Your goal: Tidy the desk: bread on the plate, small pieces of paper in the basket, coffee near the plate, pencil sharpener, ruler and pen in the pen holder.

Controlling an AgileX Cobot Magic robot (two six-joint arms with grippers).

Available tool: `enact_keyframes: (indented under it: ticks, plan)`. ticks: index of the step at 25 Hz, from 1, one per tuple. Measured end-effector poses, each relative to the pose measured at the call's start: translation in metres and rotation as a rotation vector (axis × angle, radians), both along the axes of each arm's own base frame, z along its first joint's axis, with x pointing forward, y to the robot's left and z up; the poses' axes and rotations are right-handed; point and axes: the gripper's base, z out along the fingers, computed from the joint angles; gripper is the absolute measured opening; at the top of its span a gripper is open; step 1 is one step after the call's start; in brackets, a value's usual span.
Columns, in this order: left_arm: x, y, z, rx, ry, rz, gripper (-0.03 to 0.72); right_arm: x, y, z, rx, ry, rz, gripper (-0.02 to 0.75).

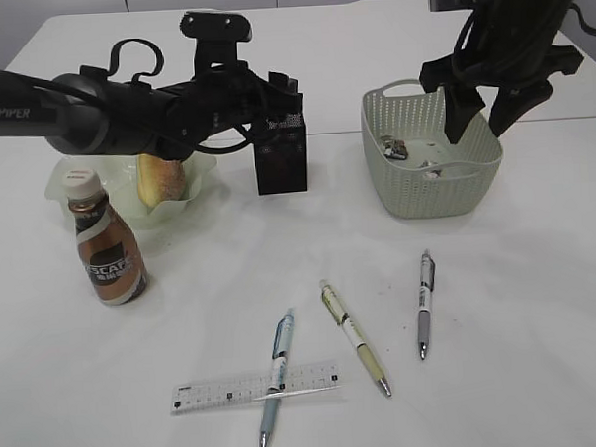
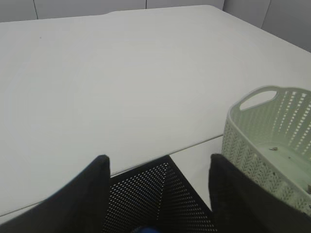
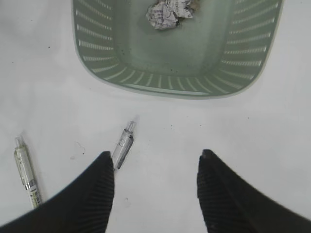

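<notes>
Evidently the spread, empty left gripper (image 2: 158, 194) hovers over the black mesh pen holder (image 1: 280, 150), a drop there likely done. Next, the right gripper (image 3: 155, 189), also spread and empty, should descend onto the grey pen (image 3: 122, 145) just ahead.

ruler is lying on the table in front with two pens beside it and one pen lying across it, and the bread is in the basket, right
Not quite: the bread is on the plate, as the exterior view shows. The basket holds crumpled paper. The ruler does lie in front with one pen across it.
</notes>
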Motion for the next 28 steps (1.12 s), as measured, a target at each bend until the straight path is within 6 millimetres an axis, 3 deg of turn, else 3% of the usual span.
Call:
enact_keyframes:
  ticks: [8, 17, 28]
  plan:
    - [-0.002, 0.002, 0.005, 0.026, 0.047, 0.003, 0.472, 0.000, 0.000, 0.000, 0.000, 0.000, 0.000, 0.404]
    - [-0.016, 0.009, 0.059, 0.048, 0.085, 0.011, 0.472, 0.000, 0.000, 0.000, 0.000, 0.000, 0.000, 0.404]
    - [-0.051, 0.028, 0.120, 0.130, 0.276, 0.030, 0.463, 0.000, 0.000, 0.000, 0.004, 0.001, 0.000, 0.404]
